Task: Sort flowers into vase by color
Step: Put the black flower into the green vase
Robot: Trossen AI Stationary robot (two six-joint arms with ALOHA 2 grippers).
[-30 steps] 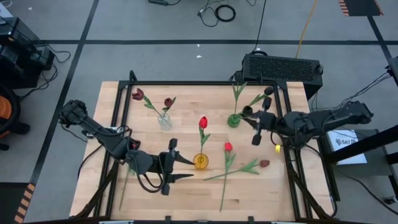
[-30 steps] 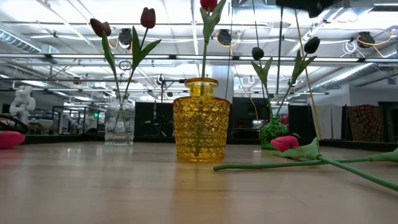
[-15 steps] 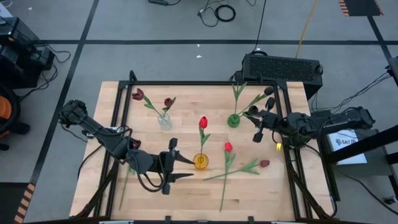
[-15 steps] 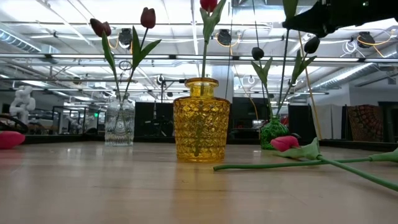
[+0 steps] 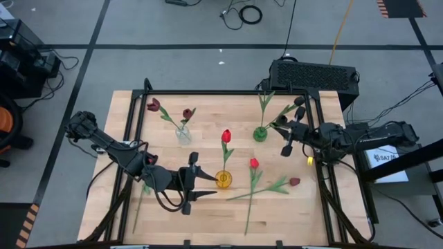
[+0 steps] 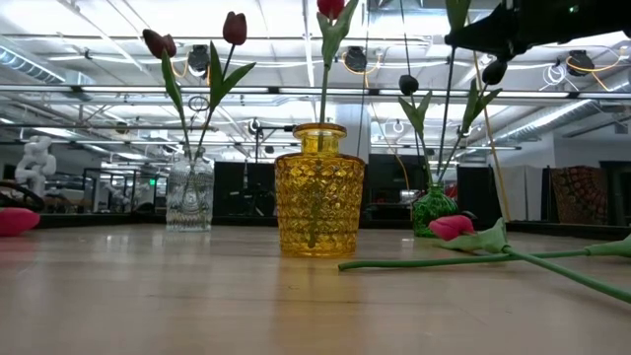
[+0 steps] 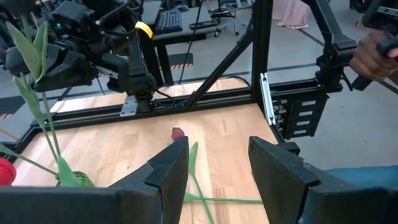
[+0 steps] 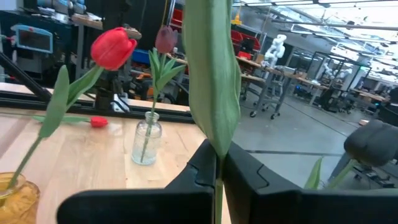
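The right gripper (image 5: 284, 138) is clamped on a dark-headed flower (image 5: 299, 102) just beside the green vase (image 5: 260, 133); its grip point is hidden. The left gripper (image 5: 199, 187) waits partly open, empty.

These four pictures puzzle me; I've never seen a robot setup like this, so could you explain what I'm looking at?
Two dark robot arms work at a wooden table. One camera looks straight down, one sits at table height, and one rides on each wrist. Three vases stand there: a clear vase with maroon tulips, a yellow vase with a red tulip, and a green vase. More tulips lie loose. The right gripper is shut on a dark tulip's stem by the green vase. The left gripper waits open.
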